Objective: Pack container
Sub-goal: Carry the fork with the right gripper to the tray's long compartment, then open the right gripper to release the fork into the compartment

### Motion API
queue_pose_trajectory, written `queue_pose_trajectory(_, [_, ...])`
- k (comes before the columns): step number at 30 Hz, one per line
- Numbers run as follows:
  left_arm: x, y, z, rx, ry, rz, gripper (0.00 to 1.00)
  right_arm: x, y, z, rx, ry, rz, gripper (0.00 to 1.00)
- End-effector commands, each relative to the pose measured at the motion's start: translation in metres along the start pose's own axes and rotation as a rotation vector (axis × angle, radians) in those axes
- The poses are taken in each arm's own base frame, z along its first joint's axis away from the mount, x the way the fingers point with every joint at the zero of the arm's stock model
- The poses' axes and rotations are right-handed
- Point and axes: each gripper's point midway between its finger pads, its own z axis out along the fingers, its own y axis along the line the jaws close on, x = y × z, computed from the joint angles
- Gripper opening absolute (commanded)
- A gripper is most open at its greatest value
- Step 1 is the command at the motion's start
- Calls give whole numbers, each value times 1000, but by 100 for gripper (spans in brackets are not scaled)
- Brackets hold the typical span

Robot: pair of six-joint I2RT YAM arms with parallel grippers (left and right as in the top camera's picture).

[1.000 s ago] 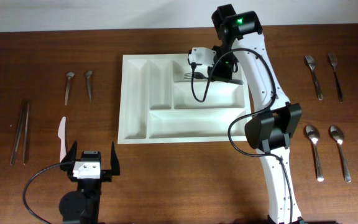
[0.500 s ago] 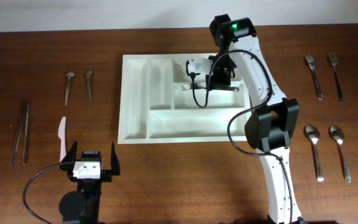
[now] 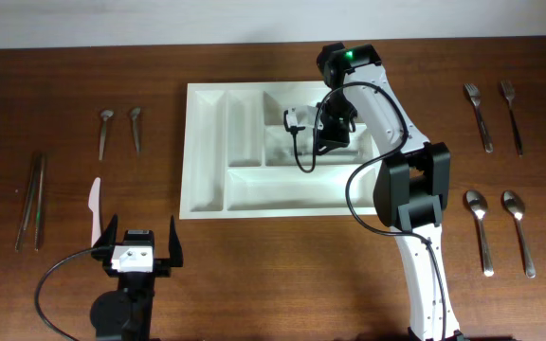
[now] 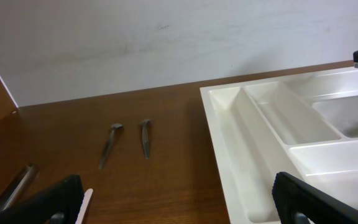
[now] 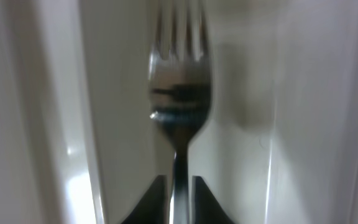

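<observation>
The container [image 3: 190,152] is a big white cutlery tray in the middle of the table, also in the left wrist view [image 4: 229,143]. My right gripper [image 3: 327,133] reaches down into its upper-right part. In the right wrist view a metal fork [image 5: 180,93] lies lengthwise in a white compartment [image 5: 328,112], blurred. Its handle runs between my right gripper's [image 5: 180,202] fingertips, with a thin sliver of light on each side. My left gripper [image 3: 142,242] rests wide open near the table's front left [image 4: 179,208], with nothing between its fingers.
Left of the tray lie two small spoons [image 3: 107,133] [image 3: 136,128], a pair of chopsticks [image 3: 31,201] and a white plastic knife [image 3: 94,208]. Two forks [image 3: 479,116] [image 3: 512,114] and two spoons [image 3: 480,227] [image 3: 518,227] lie to its right.
My right gripper has carried the fork from the tray's back edge down into the tray, and its jaws have just loosened from the handle. The left arm has not moved.
</observation>
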Motion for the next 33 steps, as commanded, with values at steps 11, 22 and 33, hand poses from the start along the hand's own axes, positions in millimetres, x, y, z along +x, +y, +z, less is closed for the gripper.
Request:
queue_pose_trajectory(11, [1, -1, 0, 1, 0, 16, 99, -18, -24, -22, 118, -67, 29, 99])
queue_pose_trajectory(22, [1, -1, 0, 1, 0, 16, 99, -47, -47, -175, 500, -270, 197, 99])
queue_pose_trajectory(33, [1, -1, 0, 1, 0, 16, 99, 83, -68, -275, 896, -200, 835, 98])
